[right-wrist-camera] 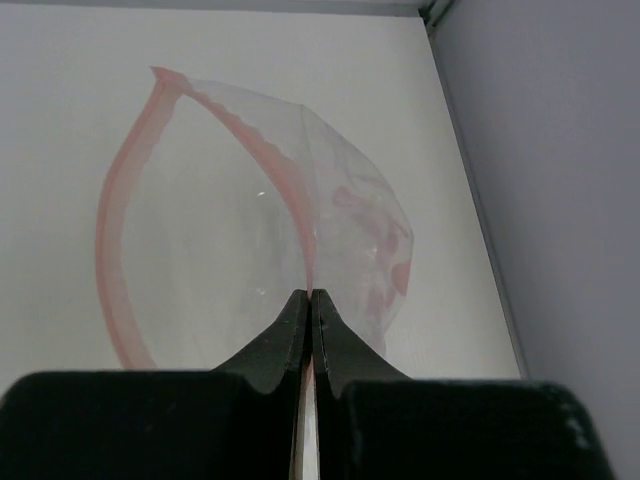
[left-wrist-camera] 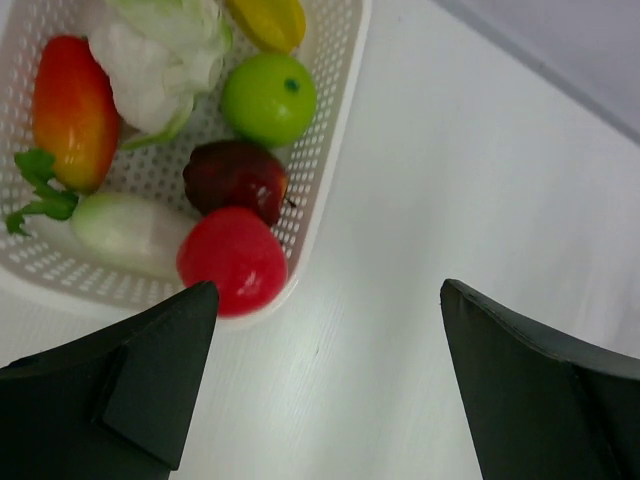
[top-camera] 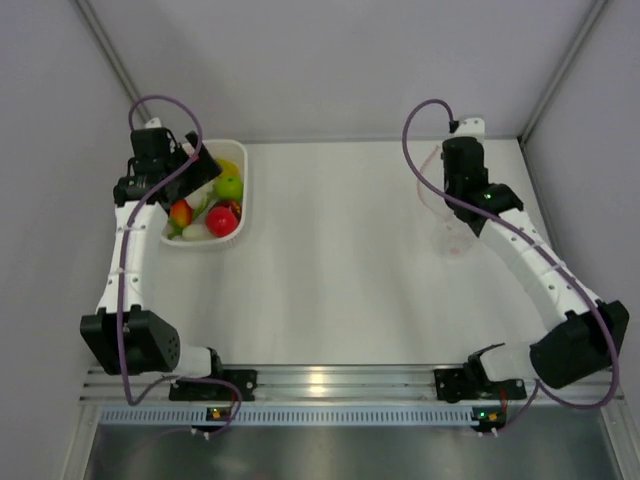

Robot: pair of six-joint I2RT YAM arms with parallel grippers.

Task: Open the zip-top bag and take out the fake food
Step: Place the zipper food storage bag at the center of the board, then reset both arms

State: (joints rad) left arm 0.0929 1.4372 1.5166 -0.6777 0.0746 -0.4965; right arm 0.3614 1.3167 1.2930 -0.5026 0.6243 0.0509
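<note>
zip-top bag edge in right tool

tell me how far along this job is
Barely begun: the bag is open and looks empty; the food lies in the basket. In hand: the right gripper is shut on the bag's edge, and the left gripper hangs open by the basket. Left: seemingly putting food from the basket into the bag.

A white perforated basket sits on the white table, toward its far-left corner.
</note>
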